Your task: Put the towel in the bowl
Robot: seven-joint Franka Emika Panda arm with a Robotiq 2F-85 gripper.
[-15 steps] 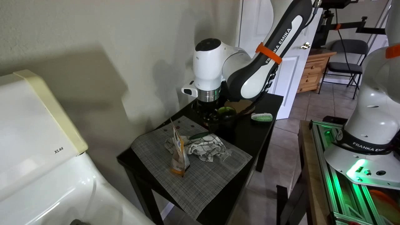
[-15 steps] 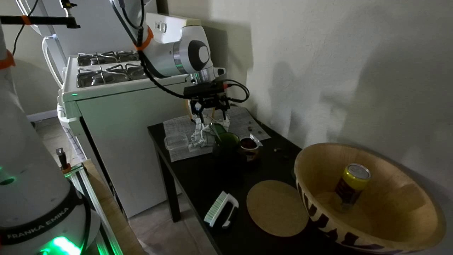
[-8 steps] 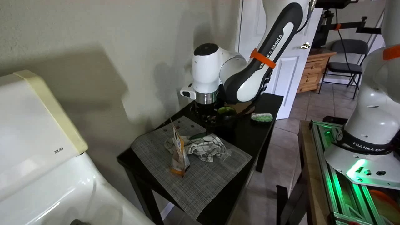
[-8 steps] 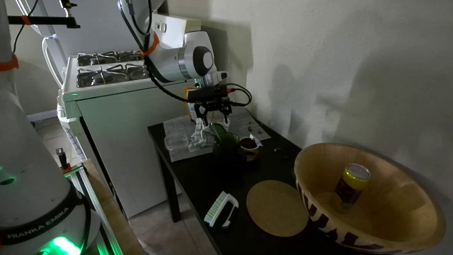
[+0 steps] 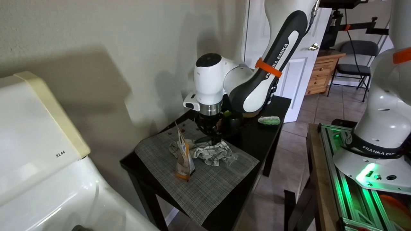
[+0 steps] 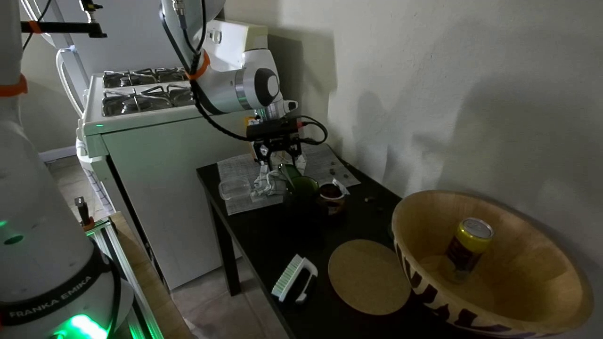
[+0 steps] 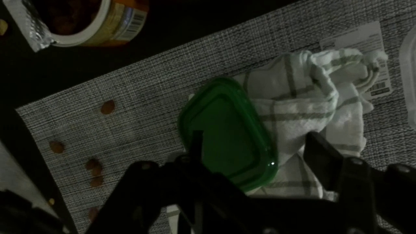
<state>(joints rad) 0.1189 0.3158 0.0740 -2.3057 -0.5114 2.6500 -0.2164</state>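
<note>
While hanging with gripper (image 7: 254, 136) parted, empty, over the likely soft, light towel (image 7: 294, 122), right of centre (wrist view), presumably readying to pinch bunched folds (image 7: 325, 91) beside the green lid (image 7: 227, 133).

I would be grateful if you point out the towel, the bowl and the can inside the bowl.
Towel (image 7: 297, 109), in the wrist view, on its crumpled checked cloth.
Bowl (image 6: 518, 278), in an exterior view, on its bare inside.
Can (image 6: 465, 253), in an exterior view, on its dark side.
</note>
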